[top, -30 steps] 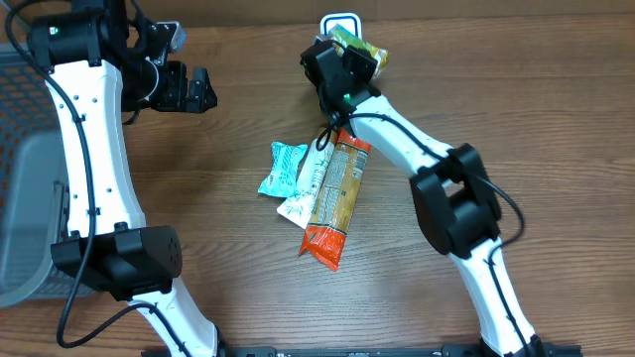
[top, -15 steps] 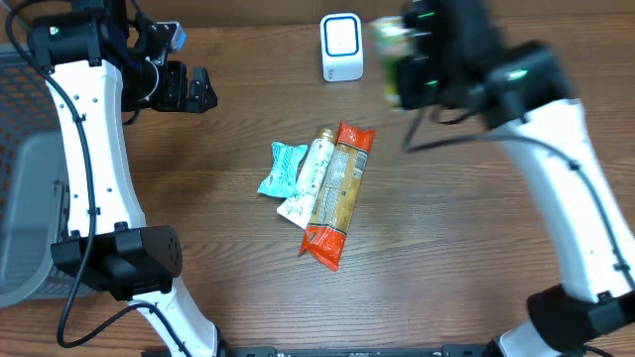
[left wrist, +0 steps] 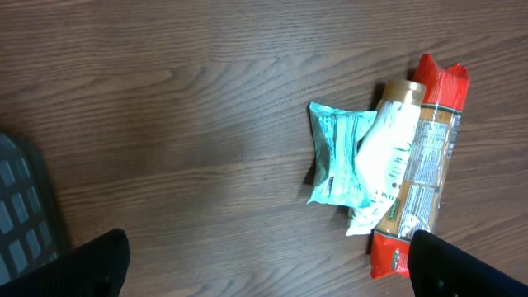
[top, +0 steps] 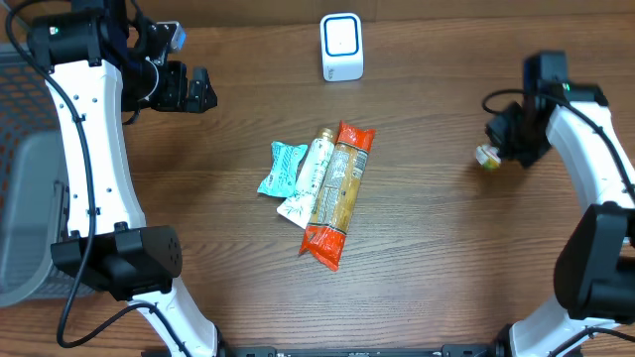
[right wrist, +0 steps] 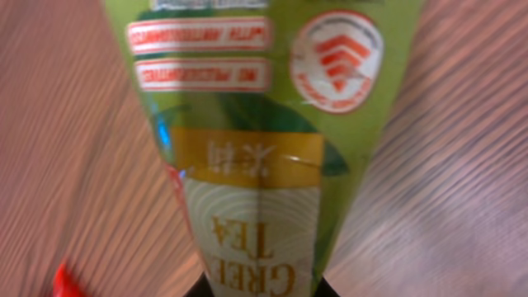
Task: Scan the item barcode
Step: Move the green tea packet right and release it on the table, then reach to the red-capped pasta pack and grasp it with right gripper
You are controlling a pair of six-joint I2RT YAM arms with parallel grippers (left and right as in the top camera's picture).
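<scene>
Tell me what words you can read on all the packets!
"TEA" and "GREE" (cut off), upside down: green packet.
Red labels, yellow band on it: too blurred.
White tube, teal packet, orange packet: print too small.

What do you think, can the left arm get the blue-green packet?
Probably yes. The left pincer is open and empty, and only bare table lies between it and the blue-green packet. The side facing that arm is free; the far edge touches the white packet.
</scene>
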